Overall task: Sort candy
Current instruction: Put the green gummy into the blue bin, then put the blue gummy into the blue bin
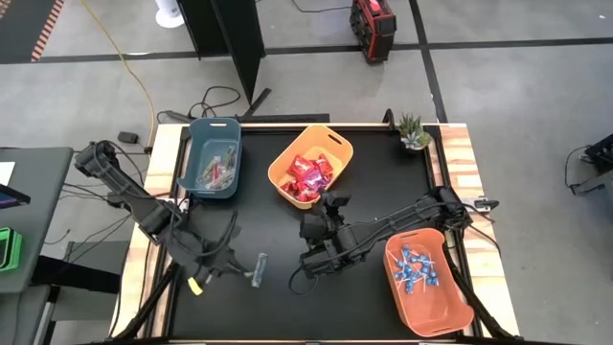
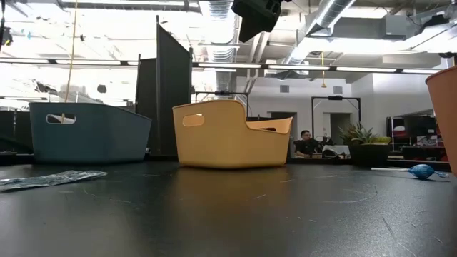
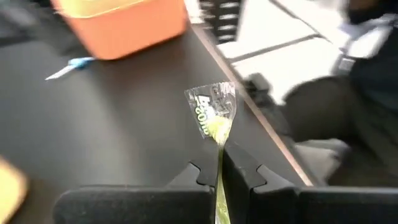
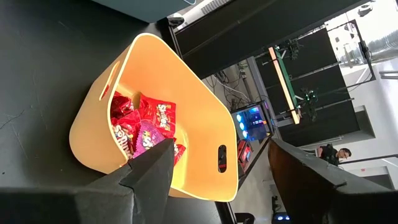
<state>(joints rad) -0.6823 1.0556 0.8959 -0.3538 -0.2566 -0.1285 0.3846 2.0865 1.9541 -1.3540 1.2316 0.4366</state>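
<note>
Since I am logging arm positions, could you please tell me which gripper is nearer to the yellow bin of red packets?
Right. The right gripper sits just below the yellow bin in the high view, fingers open toward it. The left gripper is farther off, shut on a stick packet.

Red and magenta packets (image 1: 308, 173) fill a yellow-orange bin (image 1: 337, 144), blue lollipops (image 1: 415, 270) sit in an orange bin (image 1: 450, 307), a clear green-printed packet (image 3: 213, 115) juts from dark fingers (image 3: 239, 171), over a black counter (image 1: 278, 307).
</note>
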